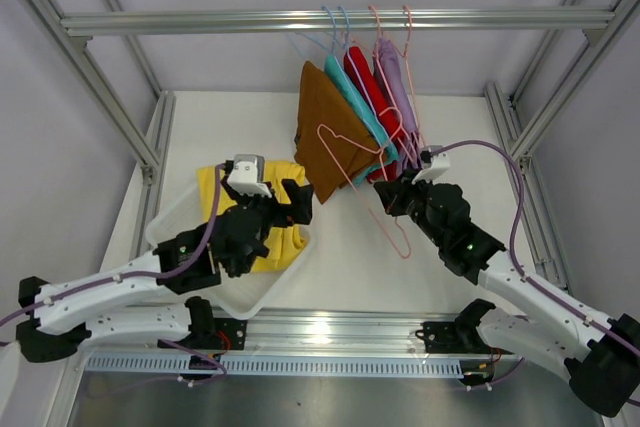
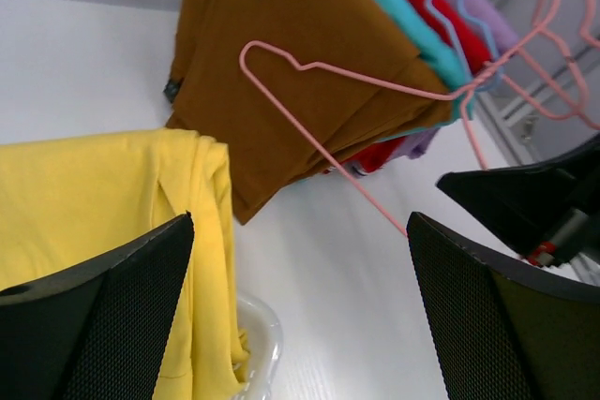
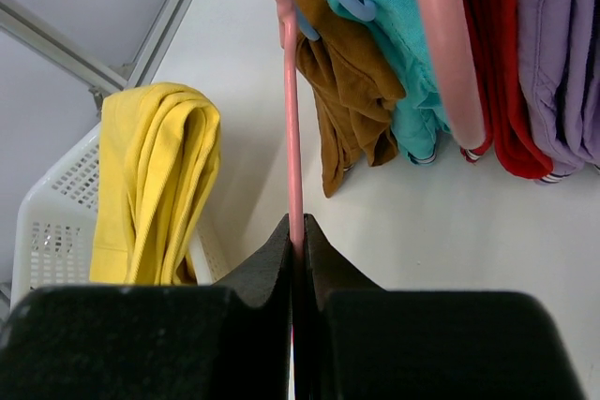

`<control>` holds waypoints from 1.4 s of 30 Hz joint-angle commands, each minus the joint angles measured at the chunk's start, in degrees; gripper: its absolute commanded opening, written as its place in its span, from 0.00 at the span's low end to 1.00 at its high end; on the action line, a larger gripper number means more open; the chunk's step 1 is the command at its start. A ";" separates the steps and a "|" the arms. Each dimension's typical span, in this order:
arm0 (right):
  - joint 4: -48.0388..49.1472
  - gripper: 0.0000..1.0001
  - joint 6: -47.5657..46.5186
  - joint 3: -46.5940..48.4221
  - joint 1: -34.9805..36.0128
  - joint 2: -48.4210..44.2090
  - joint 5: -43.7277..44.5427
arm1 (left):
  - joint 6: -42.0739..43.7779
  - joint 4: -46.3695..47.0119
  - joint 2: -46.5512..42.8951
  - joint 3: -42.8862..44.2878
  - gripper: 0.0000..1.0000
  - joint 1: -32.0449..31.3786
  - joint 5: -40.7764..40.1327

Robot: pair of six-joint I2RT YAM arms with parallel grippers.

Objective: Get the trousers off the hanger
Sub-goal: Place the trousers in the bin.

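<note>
**Well, the bare hanger is the thing to watch**

From where I stand, the worry is the pink hanger point(image 3: 292, 138). It carries no cloth and is pinched by its thin wire between the tightly closed fingers of the right gripper point(image 3: 298, 231), off to the right of the white basket point(image 3: 52, 222). Its frame hangs close in front of the brown trousers point(image 2: 272, 7). I'd guess a careless swing could hook that cloth. It could also tangle with the hangers carrying the teal trousers point(image 3: 380, 53), red trousers point(image 3: 502, 63) and lilac trousers point(image 3: 562, 44), which hang in a tight row beyond the basket's far right corner. A wire that thin might also twist or slip in the grip.

The yellow trousers point(image 3: 155, 185) lie folded in the basket, bunched up at its right rim, and a nudge there could well tip them out. The left gripper point(image 1: 296, 203) hovers high above that rim, spread as wide as it goes and holding nothing. The yellow cloth is well below its fingers, and does not touch them.
</note>
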 commanded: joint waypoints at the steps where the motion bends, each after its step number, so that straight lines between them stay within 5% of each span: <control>1: 0.40 0.00 -0.67 0.14 -1.67 -2.11 2.26 | 2.36 1.46 -7.26 1.38 0.99 0.39 6.00; 6: -1.54 0.00 -3.75 2.33 -1.14 -3.78 0.42 | 9.22 -1.32 -13.90 5.12 0.99 0.83 24.44; 11: -2.86 0.00 -7.00 4.71 1.23 -3.78 1.03 | 13.44 -17.23 -2.42 21.40 0.99 1.00 42.98; 14: -3.03 0.00 -8.67 6.37 2.19 -3.52 -0.19 | 15.20 -15.51 3.48 25.27 0.99 1.00 57.70; 18: -5.23 0.00 -11.66 10.59 3.51 -3.60 -4.75 | 15.47 -12.53 8.51 29.14 0.99 1.00 67.70; 24: -11.99 0.00 -15.53 18.66 6.33 -6.06 -8.90 | 15.46 -8.73 4.93 25.55 0.99 1.00 50.70; 31: -24.71 0.00 -20.01 31.50 7.12 -9.40 -3.92 | 15.81 -9.61 -1.75 22.29 1.00 1.00 30.39; 42: -41.96 0.00 -27.05 51.11 7.12 -9.32 18.50 | 19.07 -15.14 -7.82 20.62 0.99 1.09 22.63</control>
